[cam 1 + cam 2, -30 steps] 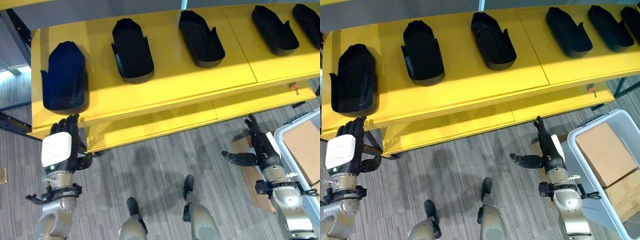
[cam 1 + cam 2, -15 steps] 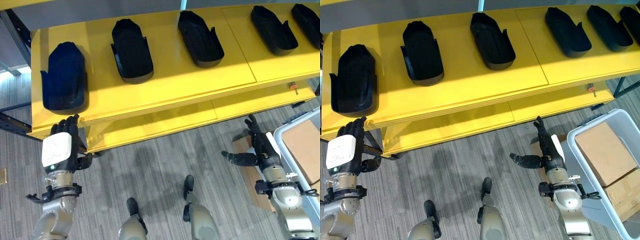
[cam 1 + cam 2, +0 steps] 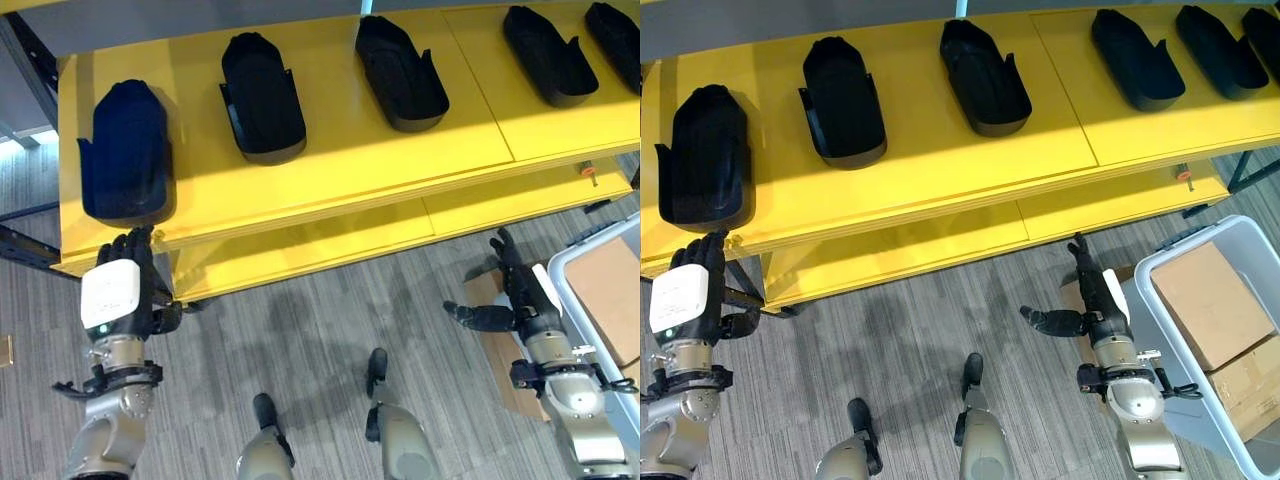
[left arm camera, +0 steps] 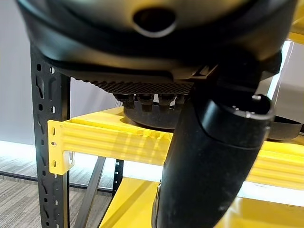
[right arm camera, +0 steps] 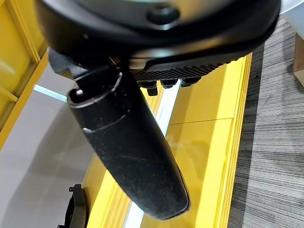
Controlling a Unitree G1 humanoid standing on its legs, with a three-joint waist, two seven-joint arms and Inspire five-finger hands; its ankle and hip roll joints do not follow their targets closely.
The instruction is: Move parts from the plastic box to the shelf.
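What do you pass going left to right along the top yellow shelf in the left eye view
Five black parts in a row on the yellow shelf: first part → second part → third part → fourth part → fifth part, cut off at the view's right edge.

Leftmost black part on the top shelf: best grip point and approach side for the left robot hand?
Probably the near, squared end of the leftmost black part, from the shelf's front edge. That end sits just past the lip, right above the open left robot hand. The side tabs there look like pinch points; the rounded far end is likely harder to grip.
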